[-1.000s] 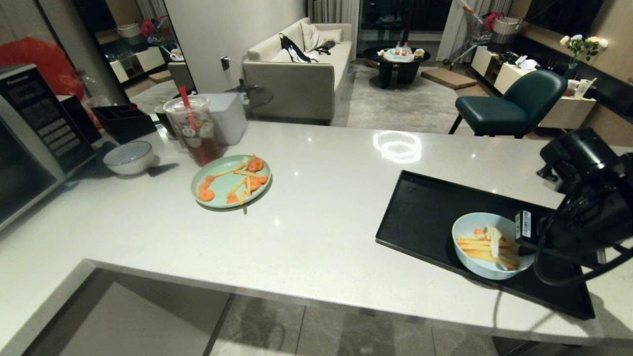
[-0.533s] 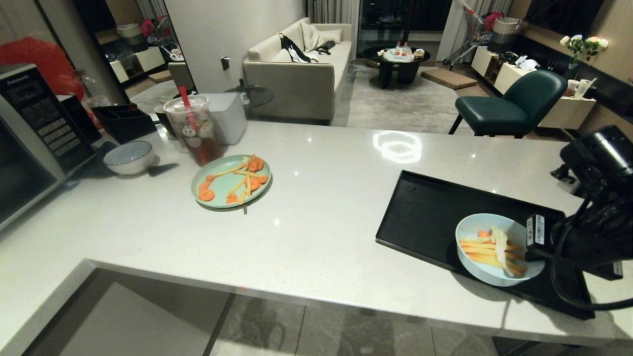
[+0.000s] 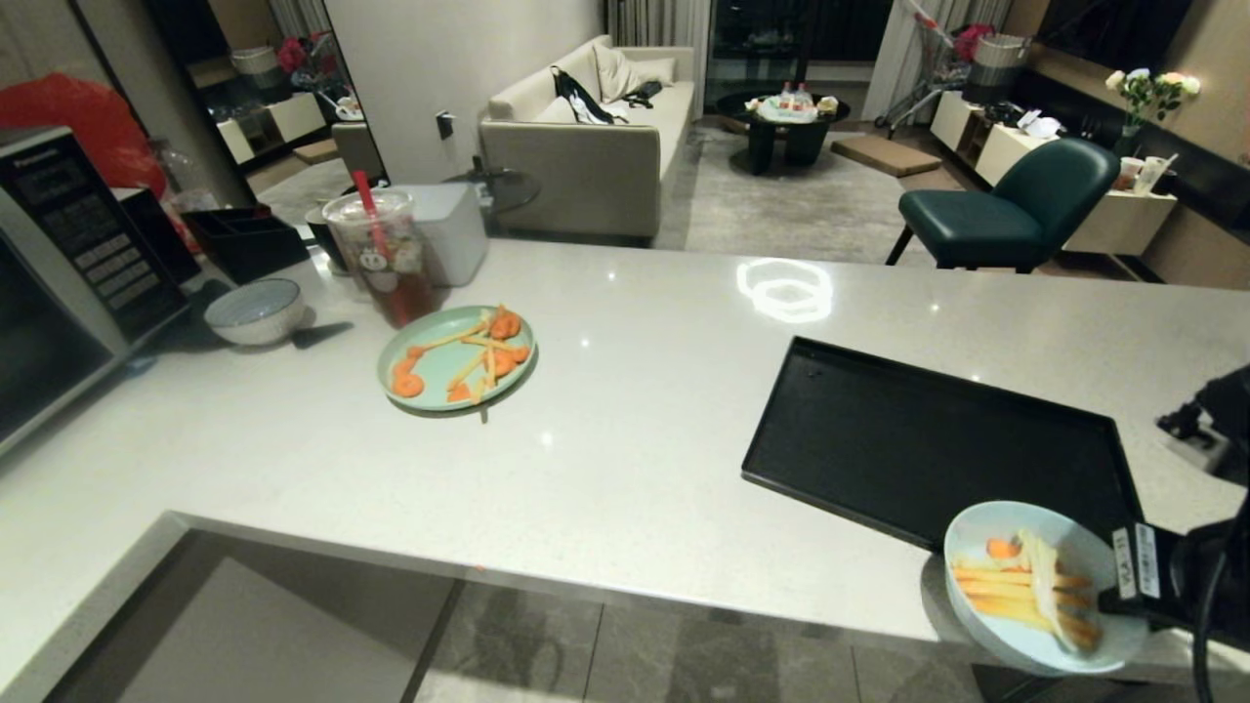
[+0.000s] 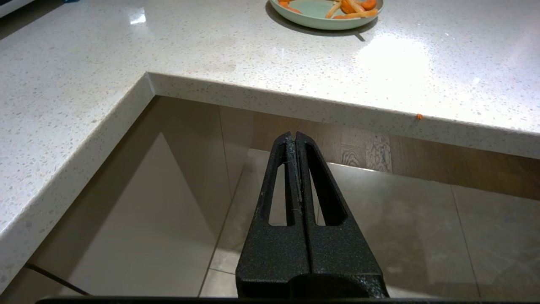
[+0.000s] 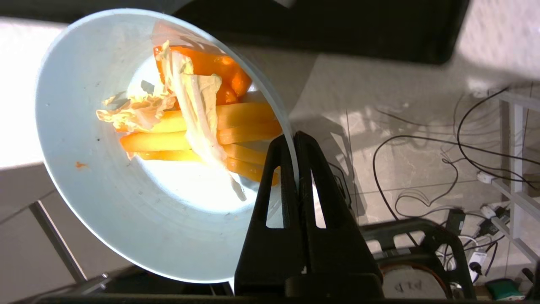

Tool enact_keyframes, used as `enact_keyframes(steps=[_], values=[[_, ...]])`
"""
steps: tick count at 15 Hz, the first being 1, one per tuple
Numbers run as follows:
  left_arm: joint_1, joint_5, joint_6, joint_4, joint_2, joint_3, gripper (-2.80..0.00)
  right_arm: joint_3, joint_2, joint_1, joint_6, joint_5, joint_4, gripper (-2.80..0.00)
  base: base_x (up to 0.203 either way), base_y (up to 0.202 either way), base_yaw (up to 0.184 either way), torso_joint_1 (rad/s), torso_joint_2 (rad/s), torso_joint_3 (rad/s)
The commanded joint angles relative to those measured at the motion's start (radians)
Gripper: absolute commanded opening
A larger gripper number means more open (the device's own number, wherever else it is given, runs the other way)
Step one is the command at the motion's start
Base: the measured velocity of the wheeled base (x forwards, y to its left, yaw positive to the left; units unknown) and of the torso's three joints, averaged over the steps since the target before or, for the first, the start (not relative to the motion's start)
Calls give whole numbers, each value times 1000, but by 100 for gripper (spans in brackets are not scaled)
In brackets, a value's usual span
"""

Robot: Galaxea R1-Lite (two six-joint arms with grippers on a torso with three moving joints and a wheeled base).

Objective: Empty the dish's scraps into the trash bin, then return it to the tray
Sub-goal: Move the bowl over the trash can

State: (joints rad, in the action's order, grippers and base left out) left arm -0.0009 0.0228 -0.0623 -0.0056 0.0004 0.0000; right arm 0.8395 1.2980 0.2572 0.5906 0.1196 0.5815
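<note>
The right gripper [image 5: 295, 137] is pinched tight on the rim of the dish [image 3: 1035, 625], one finger inside and one outside the thin wall. The light-blue dish hangs clear of the tray [image 3: 908, 439], past the counter's [image 3: 635, 420] near edge, with the scraps [image 5: 202, 122], pale sticks, orange pieces and a limp whitish leaf, heaped on the side nearest the fingers. Most of the right arm is cut off at the head view's border. Beneath the dish the right wrist view shows floor tiles and loose cables [image 5: 422, 156]; no trash bin shows. The left gripper [image 4: 295, 137] points forward, short of the counter's near edge, fingers pressed together, holding nothing.
</note>
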Motion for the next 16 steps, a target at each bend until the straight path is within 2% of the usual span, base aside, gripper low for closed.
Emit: enact_keyframes(steps=[1,6,16], values=[[0,0,-1,-1,1,0,-280,-61,-107,10,3,0,4,-280,0,0,0,0,0,0],[1,0,0,-1,1,0,-280,-115,-210,25,-2,0,14,-280,0,0,0,0,0,0],[1,0,-1,-1,1,0,-280,-166,-229,25,-11,0,12,-280,0,0,0,0,0,0]])
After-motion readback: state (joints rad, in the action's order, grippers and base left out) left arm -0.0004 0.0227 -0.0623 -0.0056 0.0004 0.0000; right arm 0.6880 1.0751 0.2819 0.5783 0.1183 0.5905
